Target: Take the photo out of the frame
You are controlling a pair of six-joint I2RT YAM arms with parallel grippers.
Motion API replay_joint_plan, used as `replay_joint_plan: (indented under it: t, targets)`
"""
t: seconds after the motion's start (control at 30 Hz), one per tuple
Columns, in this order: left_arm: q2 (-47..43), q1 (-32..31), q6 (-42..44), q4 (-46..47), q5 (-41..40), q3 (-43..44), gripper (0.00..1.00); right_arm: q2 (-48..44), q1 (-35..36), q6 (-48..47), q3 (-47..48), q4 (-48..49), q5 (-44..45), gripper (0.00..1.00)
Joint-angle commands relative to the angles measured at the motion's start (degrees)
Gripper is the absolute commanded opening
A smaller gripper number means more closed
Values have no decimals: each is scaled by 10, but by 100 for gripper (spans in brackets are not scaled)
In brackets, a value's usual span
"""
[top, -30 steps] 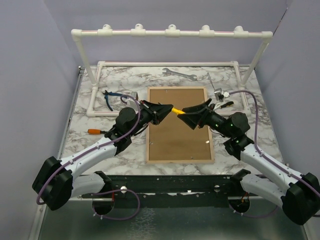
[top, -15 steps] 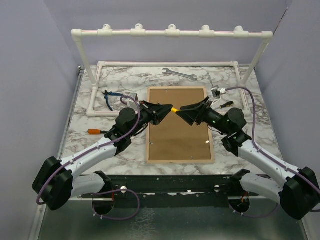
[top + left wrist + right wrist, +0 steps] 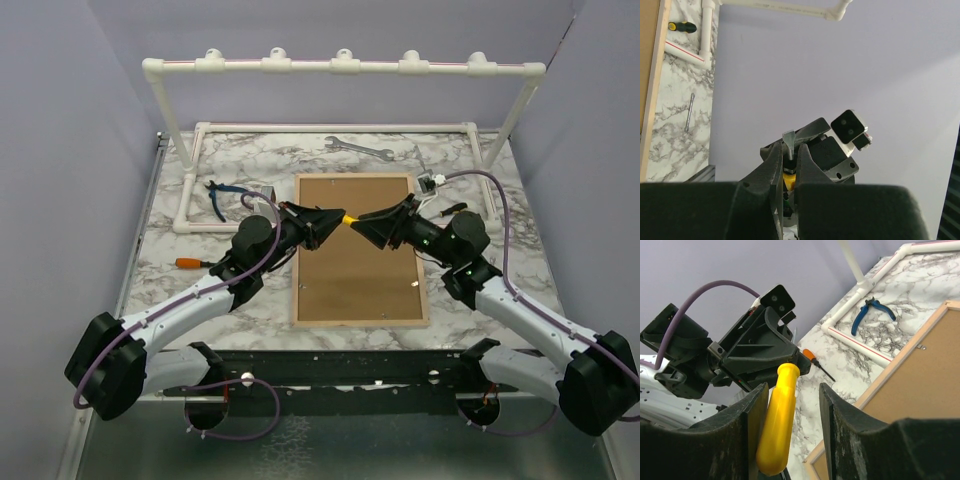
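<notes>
The frame (image 3: 360, 270) lies face down on the marble table, its brown fibreboard back and light wood rim facing up; it also shows in the right wrist view (image 3: 920, 370). The photo is hidden. My left gripper (image 3: 335, 222) hovers above the frame's upper part, shut on the metal shaft of a yellow-handled screwdriver (image 3: 350, 219). In the left wrist view the left gripper (image 3: 789, 150) clamps the shaft. My right gripper (image 3: 364, 222) is open, its jaws on either side of the yellow handle (image 3: 779, 420); the right gripper (image 3: 793, 387) faces the left one.
A white pipe rack (image 3: 340, 66) spans the back. A wrench (image 3: 358, 147) lies behind the frame, blue pliers (image 3: 222, 197) to its left, an orange screwdriver (image 3: 190, 263) at the front left, and a small dark screwdriver (image 3: 452, 210) to the right.
My right gripper has moved left toward the left gripper and now straddles the yellow handle. The left gripper and the frame have not moved.
</notes>
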Motion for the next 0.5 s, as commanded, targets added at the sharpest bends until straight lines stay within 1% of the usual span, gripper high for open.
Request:
replay_joint_plan:
  t: [0.0,0.03,0.17,0.23,0.33,0.4,0.47]
  targets:
    - [6,-3,-6,17,-1,0,0,8,3,-19,17,-22,-21,46]
    - [6,-3,-7,17,-1,0,0,9,3,-19,18,-22,-21,43]
    - [8,-4,-7,17,0,-1,0,12,3,-23,20,-26,-26,38]
    - [10,-4,-7,17,1,0,0,14,3,-24,21,-26,-32,34]
    - [11,-4,-6,17,1,2,0,16,3,-26,21,-28,-36,36]
    - [13,-4,-6,17,2,2,0,17,3,-29,22,-30,-38,30]
    - [14,-4,-7,17,3,1,0,17,3,-31,22,-34,-39,28]
